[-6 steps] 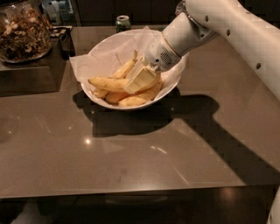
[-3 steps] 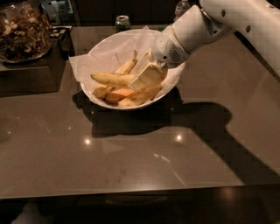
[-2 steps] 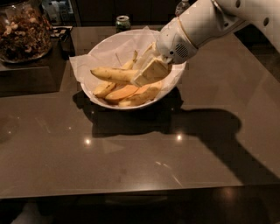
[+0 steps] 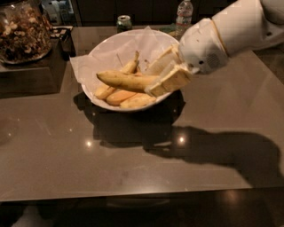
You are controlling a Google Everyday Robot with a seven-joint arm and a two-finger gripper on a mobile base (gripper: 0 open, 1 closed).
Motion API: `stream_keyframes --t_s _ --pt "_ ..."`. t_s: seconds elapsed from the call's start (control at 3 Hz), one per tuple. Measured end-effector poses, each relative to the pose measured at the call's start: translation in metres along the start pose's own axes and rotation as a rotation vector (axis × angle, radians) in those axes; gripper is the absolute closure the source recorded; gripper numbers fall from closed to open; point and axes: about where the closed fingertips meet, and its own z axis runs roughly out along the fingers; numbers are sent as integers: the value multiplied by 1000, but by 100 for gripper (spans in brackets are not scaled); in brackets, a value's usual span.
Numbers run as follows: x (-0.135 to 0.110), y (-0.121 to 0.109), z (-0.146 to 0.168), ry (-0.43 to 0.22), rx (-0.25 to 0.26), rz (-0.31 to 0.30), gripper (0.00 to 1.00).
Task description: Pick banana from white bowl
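Observation:
The banana (image 4: 124, 80) is long, yellow with brown speckles, and lies nearly level above the other fruit in the white bowl (image 4: 111, 48). My gripper (image 4: 156, 79) is shut on the banana's right end, and its pale fingers (image 4: 171, 82) reach in over the bowl's right rim. The banana's pointed tip sticks out to the left. The bowl is lined with crinkled white paper and sits at the back middle of the brown table.
Several shorter bananas (image 4: 128, 99) lie in the bowl under the held one. A glass jar of nuts (image 4: 22, 31) stands at the back left. A green can (image 4: 124, 22) and a water bottle (image 4: 184, 11) stand behind the bowl. My arm's shadow falls on the table at right.
My gripper has risen and pulled back to the right with the long banana in it. The banana has lifted off the other bananas in the bowl.

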Motion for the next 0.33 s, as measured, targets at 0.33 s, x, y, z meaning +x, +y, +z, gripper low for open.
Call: stream_keyframes --t_s 0.33 --pt "3 29 -23 -60 30 -7 100"
